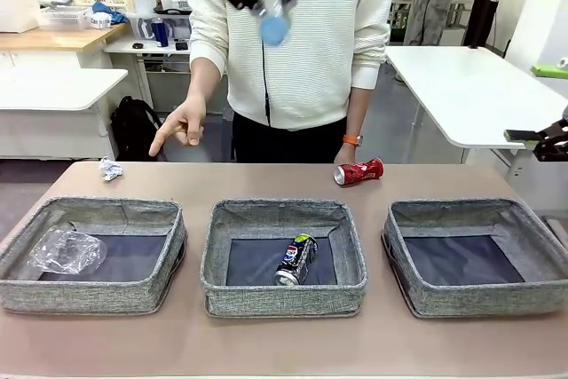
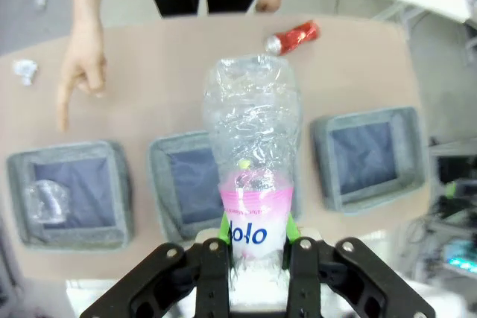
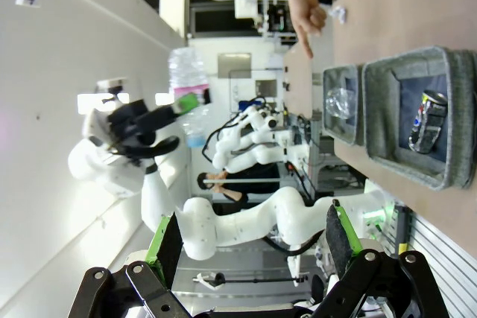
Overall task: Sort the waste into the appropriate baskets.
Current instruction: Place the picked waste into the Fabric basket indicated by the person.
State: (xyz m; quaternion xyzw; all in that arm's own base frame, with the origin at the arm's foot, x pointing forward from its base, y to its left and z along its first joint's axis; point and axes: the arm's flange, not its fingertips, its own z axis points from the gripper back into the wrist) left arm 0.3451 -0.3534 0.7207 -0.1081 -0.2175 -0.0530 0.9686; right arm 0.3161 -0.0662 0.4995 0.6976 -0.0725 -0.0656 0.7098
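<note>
Presently, three grey woven baskets are noted in a row on the bench (image 1: 284, 343): left basket (image 1: 89, 295), middle basket (image 1: 284, 297), right basket (image 1: 484, 299).

The pink-labelled bottle (image 2: 253, 124) is held high over the bench, roughly above the middle basket, by the left hand (image 2: 257, 229), whose jaws are closed on the label band. The right hand (image 3: 253, 247) is spread wide, with nothing in it.

The bottle is judged light, thin-walled and crumpled, so soft under pressure and somewhat slippery. The labelled band is considered the firmest place to grip, with modest force. Its long axis is seen tilted, with the clear crumpled end toward the person's side and the blue end toward the robot's side, lower in the front view.

The plastic cup (image 1: 67, 250) is lying in the left basket, which is therefore judged the bottle's destination.

The Pepsi can (image 1: 295, 260) is lying on its side in the middle basket, silvery end toward the robot.

The crushed red can (image 1: 359, 171) is lying at the bench's far side, its long axis roughly along that edge.

The paper ball (image 1: 110, 169) is noted at the far left, judged soft and nearly weightless.
</note>
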